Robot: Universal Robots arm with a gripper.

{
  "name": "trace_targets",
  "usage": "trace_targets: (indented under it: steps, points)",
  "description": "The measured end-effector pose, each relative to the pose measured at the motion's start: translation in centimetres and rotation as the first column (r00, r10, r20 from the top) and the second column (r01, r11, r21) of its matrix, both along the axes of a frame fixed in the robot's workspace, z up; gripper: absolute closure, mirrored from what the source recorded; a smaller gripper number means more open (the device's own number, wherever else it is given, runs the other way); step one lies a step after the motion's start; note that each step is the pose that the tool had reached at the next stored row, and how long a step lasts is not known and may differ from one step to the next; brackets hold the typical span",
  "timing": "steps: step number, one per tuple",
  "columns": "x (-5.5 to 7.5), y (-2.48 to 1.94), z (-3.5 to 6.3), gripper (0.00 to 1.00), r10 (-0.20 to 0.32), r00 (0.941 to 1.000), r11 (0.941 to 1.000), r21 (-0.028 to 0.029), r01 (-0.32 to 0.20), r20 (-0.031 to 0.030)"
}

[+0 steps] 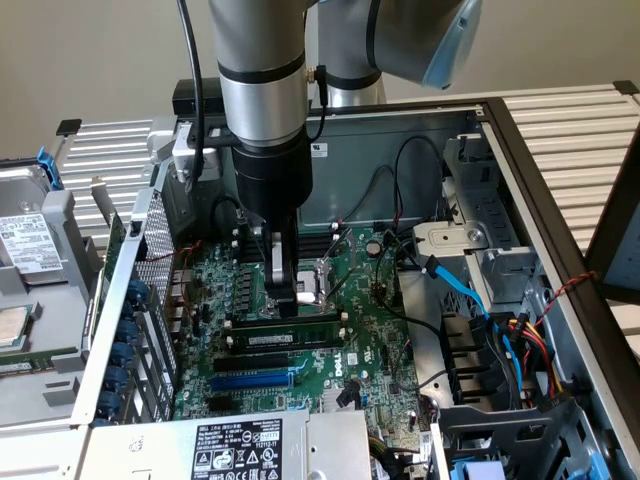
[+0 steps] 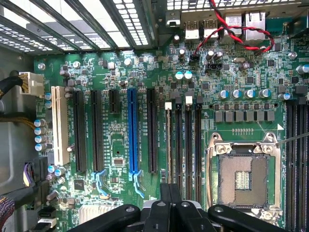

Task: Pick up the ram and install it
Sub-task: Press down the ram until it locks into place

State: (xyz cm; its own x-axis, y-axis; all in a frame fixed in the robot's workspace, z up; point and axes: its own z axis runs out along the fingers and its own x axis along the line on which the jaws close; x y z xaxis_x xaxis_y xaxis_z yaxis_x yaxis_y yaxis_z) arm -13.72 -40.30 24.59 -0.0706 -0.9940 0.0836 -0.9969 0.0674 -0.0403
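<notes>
The ram (image 1: 300, 335) is a dark-green stick with a white label. It stands on edge in a memory slot on the motherboard (image 1: 365, 345), next to the processor socket (image 2: 244, 176). My gripper (image 1: 284, 296) hangs straight down over the stick's middle, shut, with its tips a little above the stick's top edge. In the wrist view the closed black fingers (image 2: 166, 203) sit over the thin ram (image 2: 168, 140), which is seen edge-on in the slot nearest the black expansion slot. Nothing is pinched between the fingers.
Other black memory slots (image 2: 188, 140) lie beside the ram. A blue expansion slot (image 2: 131, 130) and black ones run parallel to them. Blue and black cables (image 1: 470, 300) hang at the exterior view's right, by the drive cage. A labelled power supply (image 1: 235, 450) sits in front.
</notes>
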Motion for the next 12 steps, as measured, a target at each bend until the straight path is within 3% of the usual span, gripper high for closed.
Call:
trace_targets:
  steps: [7, 12]
  points:
    - [0.00, 0.00, 0.13, 0.89, -0.067, 0.9978, 0.9978, 0.0000, 0.067, -0.0009]
    - [0.00, 0.00, 0.13, 0.89, -0.134, 0.9910, 0.9910, -0.0003, 0.134, -0.0026]
